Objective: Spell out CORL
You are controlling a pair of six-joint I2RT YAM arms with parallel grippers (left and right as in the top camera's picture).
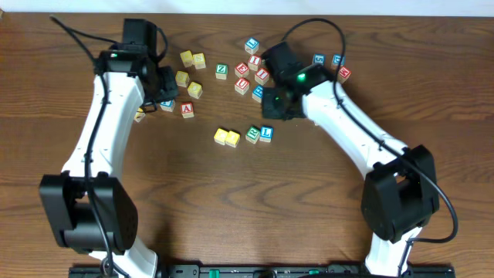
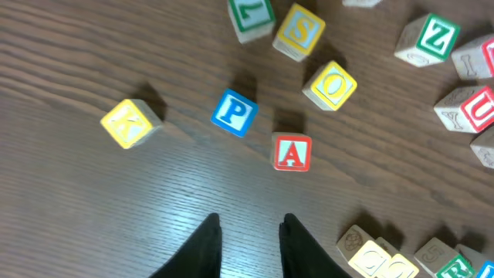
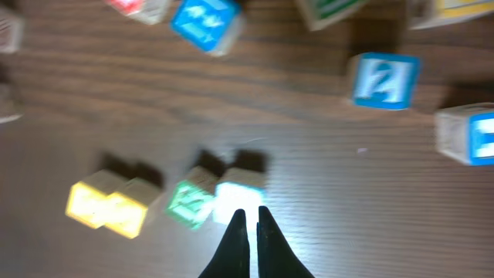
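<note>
Yellow blocks (image 3: 106, 207) blurred, letters unreadable; green block (image 2: 251, 17) cut off above.

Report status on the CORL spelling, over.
Left pincer open, empty. Right pincer shut, empty, near the blue L block. Four-block row laid; yellow letters unreadable. Nothing blocking it.

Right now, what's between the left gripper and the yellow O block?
Red A block, between left gripper and yellow O block; left wrist view.
</note>
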